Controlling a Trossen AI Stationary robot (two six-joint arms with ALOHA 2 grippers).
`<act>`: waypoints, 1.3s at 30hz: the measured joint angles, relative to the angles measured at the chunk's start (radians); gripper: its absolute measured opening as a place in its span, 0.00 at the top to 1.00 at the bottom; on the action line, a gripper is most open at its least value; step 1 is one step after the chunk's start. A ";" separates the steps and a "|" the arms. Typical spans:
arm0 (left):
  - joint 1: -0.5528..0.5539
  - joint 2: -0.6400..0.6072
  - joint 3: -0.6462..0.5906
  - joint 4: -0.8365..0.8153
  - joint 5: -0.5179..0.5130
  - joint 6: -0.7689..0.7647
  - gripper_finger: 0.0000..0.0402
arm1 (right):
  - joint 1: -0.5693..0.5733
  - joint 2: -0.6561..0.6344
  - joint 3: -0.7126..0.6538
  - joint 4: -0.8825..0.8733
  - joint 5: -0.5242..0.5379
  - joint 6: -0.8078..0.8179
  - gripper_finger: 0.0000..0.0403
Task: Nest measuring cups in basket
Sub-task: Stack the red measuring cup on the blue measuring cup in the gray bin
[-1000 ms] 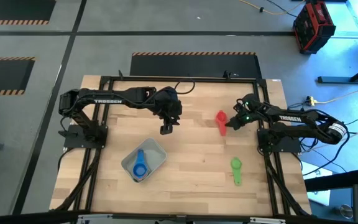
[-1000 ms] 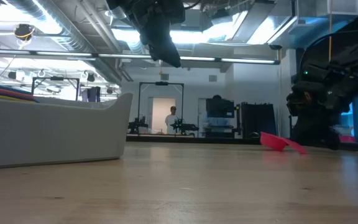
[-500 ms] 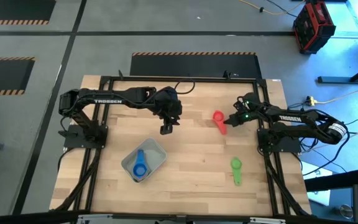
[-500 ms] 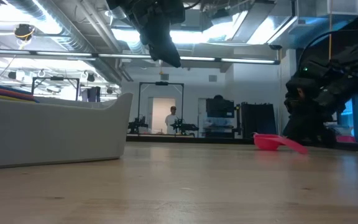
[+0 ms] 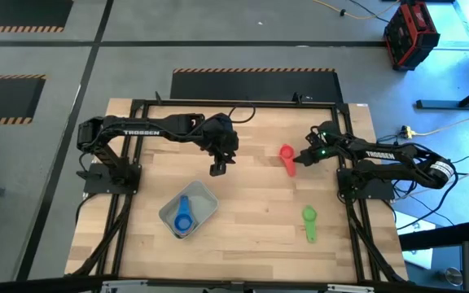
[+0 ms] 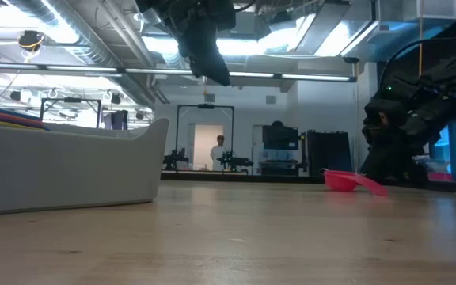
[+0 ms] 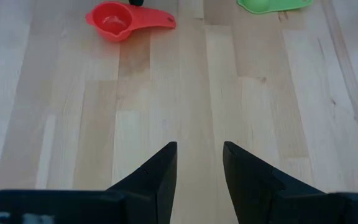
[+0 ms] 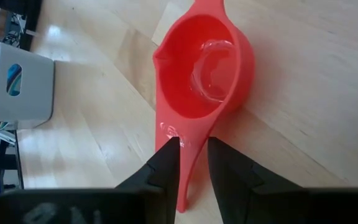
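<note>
Right gripper (image 8: 192, 152) is low over the surface (image 5: 251, 203), its fingers parted around the flat handle of the pink-red measuring cup (image 5: 287, 156), whose bowl lies just ahead of the fingertips. Farther out, the left gripper (image 5: 217, 169) hangs above the surface with fingers parted and nothing between them. Beyond that, just past the left gripper, sits the basket (image 5: 205, 195) holding the blue cup (image 5: 183, 218). The green cup (image 5: 309, 218) lies well apart from both.
</note>
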 joint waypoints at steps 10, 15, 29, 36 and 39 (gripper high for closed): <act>0.000 0.000 0.000 0.000 0.000 0.000 0.69 | 0.000 0.000 0.000 -0.007 0.029 -0.002 0.78; 0.000 0.000 0.000 0.000 0.000 0.000 0.69 | 0.010 0.000 0.000 -0.012 0.023 -0.001 0.78; 0.000 0.000 0.000 0.000 0.000 0.000 0.69 | 0.091 0.000 0.000 0.001 0.086 0.026 0.78; 0.000 0.000 0.000 0.000 0.000 0.000 0.69 | 0.117 0.000 0.000 0.005 0.122 0.025 0.78; 0.000 0.000 0.000 0.000 0.000 0.000 0.69 | 0.125 0.000 0.000 0.023 0.124 0.026 0.78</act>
